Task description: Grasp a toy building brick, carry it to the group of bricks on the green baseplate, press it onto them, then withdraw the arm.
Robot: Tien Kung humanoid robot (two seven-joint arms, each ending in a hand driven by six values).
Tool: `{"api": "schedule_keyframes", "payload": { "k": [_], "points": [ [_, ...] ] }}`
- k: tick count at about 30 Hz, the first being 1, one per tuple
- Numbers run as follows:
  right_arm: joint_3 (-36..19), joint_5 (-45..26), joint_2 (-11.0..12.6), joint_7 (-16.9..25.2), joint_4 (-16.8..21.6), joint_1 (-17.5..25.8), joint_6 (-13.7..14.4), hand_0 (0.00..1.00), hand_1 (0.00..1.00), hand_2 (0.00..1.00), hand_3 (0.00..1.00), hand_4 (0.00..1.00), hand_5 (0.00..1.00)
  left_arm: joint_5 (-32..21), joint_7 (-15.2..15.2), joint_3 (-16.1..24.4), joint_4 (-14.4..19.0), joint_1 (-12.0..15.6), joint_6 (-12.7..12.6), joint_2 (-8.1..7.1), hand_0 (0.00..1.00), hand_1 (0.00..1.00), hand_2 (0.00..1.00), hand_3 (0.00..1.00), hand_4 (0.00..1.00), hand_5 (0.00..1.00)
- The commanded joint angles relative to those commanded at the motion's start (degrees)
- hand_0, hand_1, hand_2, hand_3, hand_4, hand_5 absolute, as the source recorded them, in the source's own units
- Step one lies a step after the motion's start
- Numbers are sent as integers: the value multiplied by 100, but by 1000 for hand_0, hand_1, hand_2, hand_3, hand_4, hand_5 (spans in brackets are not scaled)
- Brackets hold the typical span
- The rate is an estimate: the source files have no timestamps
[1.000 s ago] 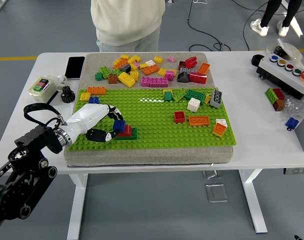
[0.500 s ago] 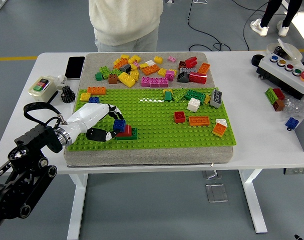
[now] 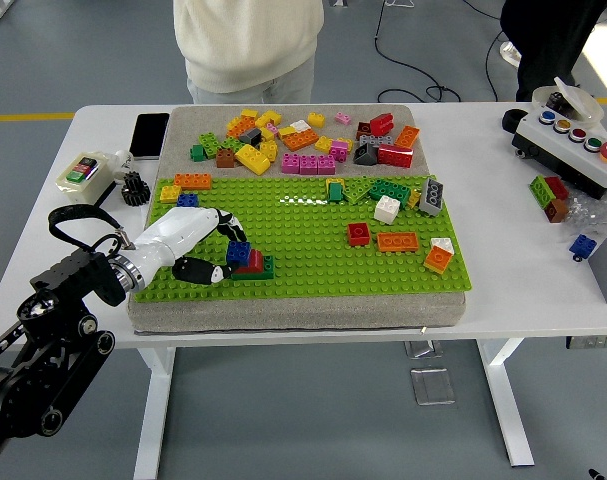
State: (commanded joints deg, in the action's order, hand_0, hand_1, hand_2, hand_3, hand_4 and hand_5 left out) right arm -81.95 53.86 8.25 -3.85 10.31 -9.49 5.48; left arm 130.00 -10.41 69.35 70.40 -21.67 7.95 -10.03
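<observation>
The left robot hand (image 3: 215, 246) reaches in from the left, fingers closed around a blue brick (image 3: 239, 251). It holds the brick against the small red and green brick group (image 3: 253, 266), at the group's left end, on the near left of the green baseplate (image 3: 313, 255). Pressing looks underway; judging by this, withdrawal would go back leftward. The right arm is out of sight.

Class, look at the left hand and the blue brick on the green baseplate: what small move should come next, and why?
Probably press down. The left hand has its fingers around the blue brick, which sits against the red brick and green brick on the green baseplate, so seating it seems to come before letting go.
</observation>
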Motion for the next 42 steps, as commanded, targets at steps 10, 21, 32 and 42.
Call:
{"api": "schedule_keyframes", "payload": {
  "k": [10,21,32,42],
  "points": [
    [9,-18,0,2,0,-2,0,760,681,730,667,928,502,0,8,5,-7,-27,-8,17,704,681,629,584,745,167],
    [30,-26,-7,5,0,-1,11,759,680,730,666,927,501,0,13,8,-33,-24,-9,24,721,691,630,587,773,181],
    [52,-39,-13,0,0,1,22,759,680,730,665,927,501,0,16,20,-56,-47,-7,34,721,693,631,588,781,189],
    [71,-40,-25,5,0,3,33,759,681,730,666,926,501,0,12,34,-51,-67,-1,51,721,695,632,589,784,190]
  ]
}}
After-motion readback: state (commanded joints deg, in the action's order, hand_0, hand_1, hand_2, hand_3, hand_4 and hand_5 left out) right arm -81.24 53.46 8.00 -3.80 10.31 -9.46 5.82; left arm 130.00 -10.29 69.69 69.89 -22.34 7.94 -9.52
